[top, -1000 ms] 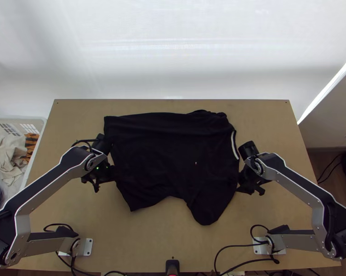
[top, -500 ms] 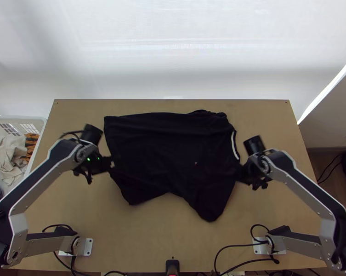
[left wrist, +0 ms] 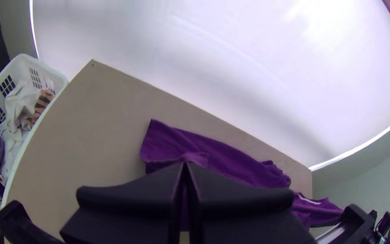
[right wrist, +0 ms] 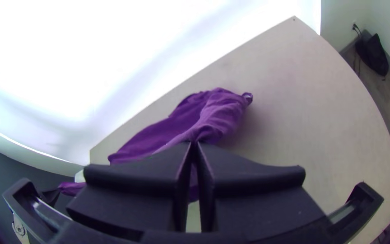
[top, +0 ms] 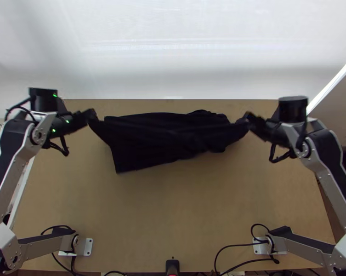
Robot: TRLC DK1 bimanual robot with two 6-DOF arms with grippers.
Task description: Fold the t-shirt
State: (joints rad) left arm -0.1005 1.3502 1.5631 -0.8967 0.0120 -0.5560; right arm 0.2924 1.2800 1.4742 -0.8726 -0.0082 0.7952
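The dark t-shirt lies near the table's far edge in the top view, its near part lifted and stretched between the two grippers. At its left end is my left gripper, shut on the cloth; my right gripper is shut on it at the right end. In the left wrist view the shirt looks purple beyond my left gripper, whose fingers are together. Seen from the right wrist, cloth gathers into the tips of my right gripper. A lower corner hangs at the left front.
A white basket with several clothes stands beside the table's left edge. Bare wood of the table spans the near side, with cables near the arms' bases. A white screen rises behind the far edge.
Both grippers have moved up the picture and outward, carrying the shirt's near part with them. The shirt's near edge has lifted from the table and drawn toward the far side.
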